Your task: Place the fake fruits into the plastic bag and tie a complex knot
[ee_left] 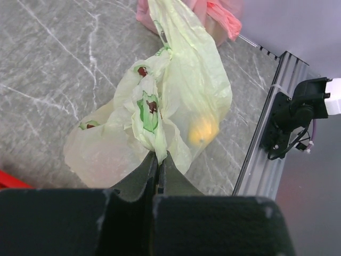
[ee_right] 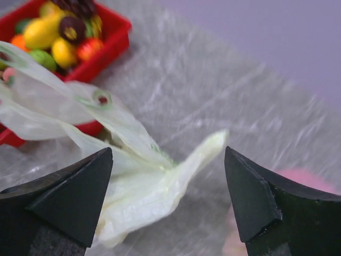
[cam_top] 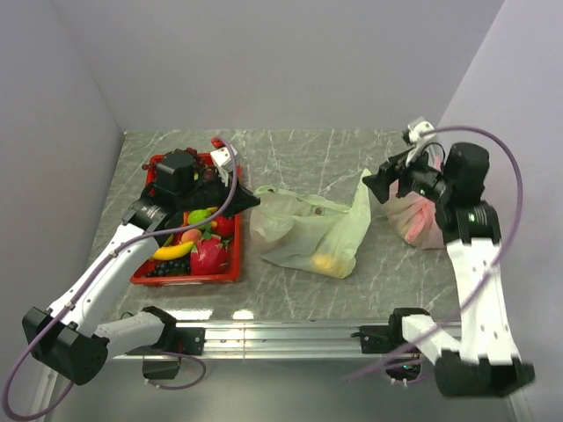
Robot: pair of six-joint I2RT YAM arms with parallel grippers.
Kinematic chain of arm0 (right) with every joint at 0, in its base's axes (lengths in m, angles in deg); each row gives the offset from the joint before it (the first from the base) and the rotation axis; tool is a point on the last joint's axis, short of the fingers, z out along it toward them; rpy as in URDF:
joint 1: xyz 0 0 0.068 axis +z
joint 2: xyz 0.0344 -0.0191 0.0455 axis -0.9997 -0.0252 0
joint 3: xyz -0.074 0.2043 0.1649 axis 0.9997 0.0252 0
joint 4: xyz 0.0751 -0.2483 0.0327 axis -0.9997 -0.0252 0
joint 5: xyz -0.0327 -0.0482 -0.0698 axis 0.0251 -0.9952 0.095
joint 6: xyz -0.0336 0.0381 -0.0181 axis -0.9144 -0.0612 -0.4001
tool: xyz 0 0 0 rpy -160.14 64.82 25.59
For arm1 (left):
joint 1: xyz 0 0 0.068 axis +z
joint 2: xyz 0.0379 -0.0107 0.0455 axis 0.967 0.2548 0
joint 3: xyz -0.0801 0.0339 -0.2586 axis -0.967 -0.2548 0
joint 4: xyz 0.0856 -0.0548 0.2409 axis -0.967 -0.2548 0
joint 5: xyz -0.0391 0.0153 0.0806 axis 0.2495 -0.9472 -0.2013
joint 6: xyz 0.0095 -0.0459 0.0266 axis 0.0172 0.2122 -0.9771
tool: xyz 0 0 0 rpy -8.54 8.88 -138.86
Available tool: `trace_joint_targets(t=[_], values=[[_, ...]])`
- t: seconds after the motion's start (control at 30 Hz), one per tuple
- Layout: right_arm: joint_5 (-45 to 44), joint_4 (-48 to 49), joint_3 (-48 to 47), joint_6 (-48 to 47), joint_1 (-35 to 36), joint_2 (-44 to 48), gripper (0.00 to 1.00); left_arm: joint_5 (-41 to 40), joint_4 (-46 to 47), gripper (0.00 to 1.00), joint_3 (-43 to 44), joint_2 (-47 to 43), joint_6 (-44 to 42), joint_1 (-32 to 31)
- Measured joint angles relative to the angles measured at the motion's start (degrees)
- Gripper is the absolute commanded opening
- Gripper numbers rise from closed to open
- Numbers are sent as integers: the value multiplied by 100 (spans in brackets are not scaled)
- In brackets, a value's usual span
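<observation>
The pale-green plastic bag [cam_top: 308, 230] with avocado prints lies on the table middle, a yellow fruit [cam_top: 325, 262] showing through it. My left gripper [cam_top: 249, 201] is shut on the bag's left handle loop [ee_left: 151, 120], pinched at the fingertips [ee_left: 148, 164]. My right gripper [cam_top: 374, 186] is open beside the bag's right handle loop [ee_right: 181, 176], which sticks up between its fingers [ee_right: 80, 186] without touching them. The other fake fruits [cam_top: 195, 244] lie in the red tray [cam_top: 185, 280] under my left arm. No knot shows.
A pink bag [cam_top: 413, 220] sits at the right, behind my right gripper. The metal rail [cam_top: 290, 332] runs along the near table edge. The grey walls close in the back and sides.
</observation>
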State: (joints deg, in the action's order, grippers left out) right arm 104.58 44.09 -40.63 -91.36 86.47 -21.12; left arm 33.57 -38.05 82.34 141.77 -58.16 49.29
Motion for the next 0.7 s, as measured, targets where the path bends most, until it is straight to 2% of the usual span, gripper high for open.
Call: trace_joint_targets(t=[0.07,0.13,0.27,0.5,0.7], values=[[26,293,79,-98,415,387,94,2,0,0,26,55,31,-52],[92,684,190,-181,1233,597,94,7,-7,0,63,101,59,-98],[92,1513,540,-216,2328,160,97,24,-13,0,153,149,74,-133],[26,2568,850,-354,3171,-1250,98,83,-111,0,339,186,-42,-142],[280,2933,782,-387,3589,-1823,97,146,-197,0,361,254,-175,-153]])
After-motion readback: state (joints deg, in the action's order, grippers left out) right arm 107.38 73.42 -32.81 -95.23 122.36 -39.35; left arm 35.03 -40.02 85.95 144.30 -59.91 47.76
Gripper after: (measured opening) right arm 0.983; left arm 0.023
